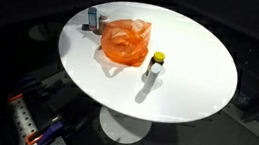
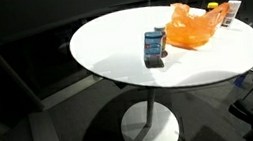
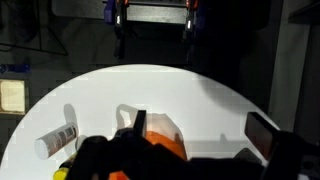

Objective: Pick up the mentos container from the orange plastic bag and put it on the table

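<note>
The orange plastic bag lies crumpled on the round white table and shows in both exterior views. A small blue-labelled container stands on the table beside the bag; I cannot read its label. Nothing shows inside the bag. In the wrist view my gripper is open and empty above the table. Its left finger is over the bag. The gripper is not in either exterior view.
A white bottle with a white top stands on the table near the bag; it also shows in the wrist view at the left. The table edge drops to a dark floor. Clamps and cables lie below.
</note>
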